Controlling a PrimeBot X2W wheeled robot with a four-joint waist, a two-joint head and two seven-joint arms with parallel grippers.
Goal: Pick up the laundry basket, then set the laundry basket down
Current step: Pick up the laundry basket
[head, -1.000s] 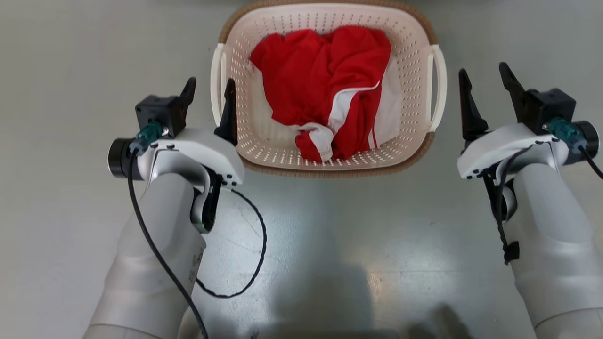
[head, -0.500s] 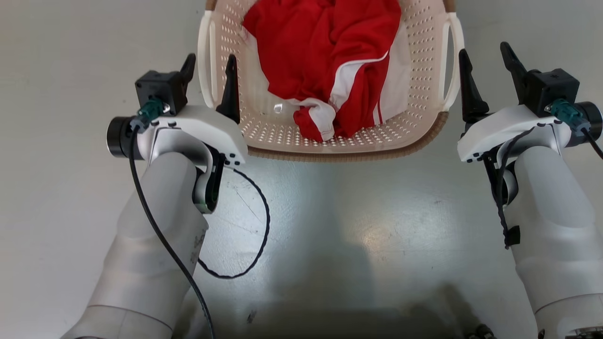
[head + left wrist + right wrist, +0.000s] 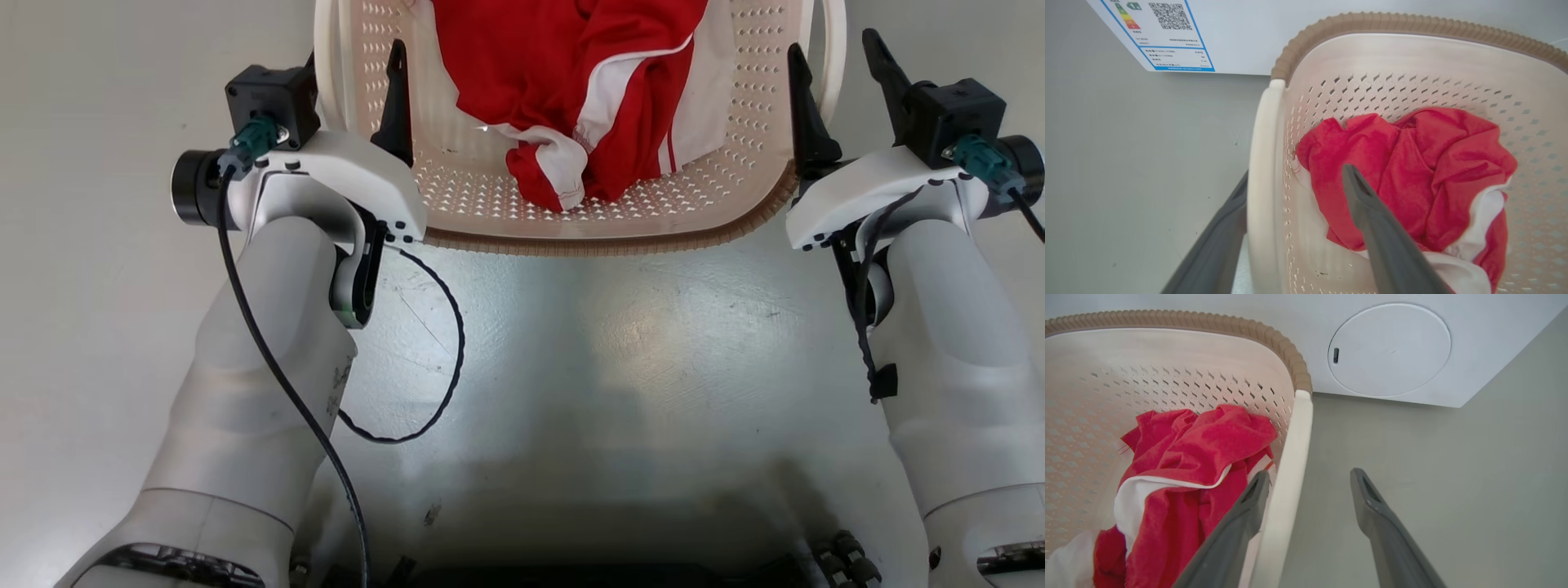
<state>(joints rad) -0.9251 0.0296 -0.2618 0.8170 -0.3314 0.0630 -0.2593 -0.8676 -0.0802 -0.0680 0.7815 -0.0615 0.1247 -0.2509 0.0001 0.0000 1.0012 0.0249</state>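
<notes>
Cream perforated laundry basket (image 3: 763, 122), ribbed brown rim (image 3: 604, 246), red-and-white garment (image 3: 571, 73) inside

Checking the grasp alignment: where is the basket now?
Head view, top centre: the basket has the left gripper straddling its left side and the right gripper straddling its right side, both with jaws open.

Laundry corner; home or a mock-up of one, cannot tell which.
White appliance (image 3: 1478, 355) standing on the floor (image 3: 612, 367), a round hatch (image 3: 1389, 350) set flush in its face; energy-rating sticker (image 3: 1167, 36) with coloured bars and a QR code on white casing; perforated laundry basket (image 3: 1412, 61) just in front, brown-rimmed, holding a crumpled red-and-white garment (image 3: 1404, 163); floor smooth, pale grey, glossy, faintly scuffed.
</notes>
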